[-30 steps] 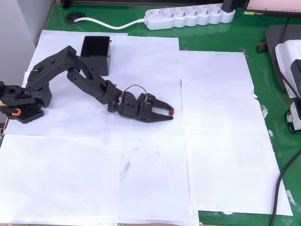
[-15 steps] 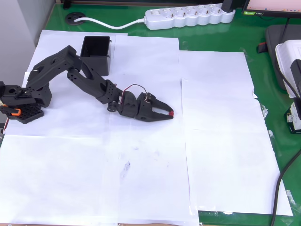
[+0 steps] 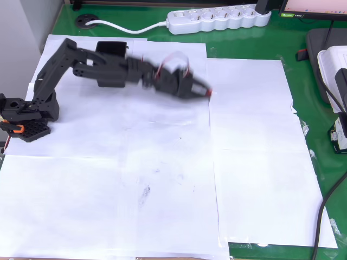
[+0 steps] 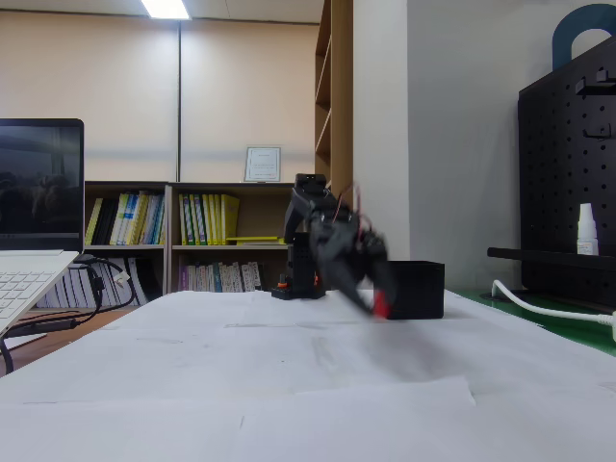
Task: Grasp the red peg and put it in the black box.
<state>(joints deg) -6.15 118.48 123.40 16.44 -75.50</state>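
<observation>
Overhead view: red peg in end effector.

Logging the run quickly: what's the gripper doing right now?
Gripper: shut on the red peg, lifted off the paper; the picture is motion-blurred.

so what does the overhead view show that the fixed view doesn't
Overhead alone: the white power strip on the green mat, and the arm's base with its orange clip.

Fixed view alone: bookshelves, a laptop and a pegboard, plus the peg lifted off the paper.

Both: the blurred gripper with the red peg at its tip, the black box, and the white paper.
</observation>
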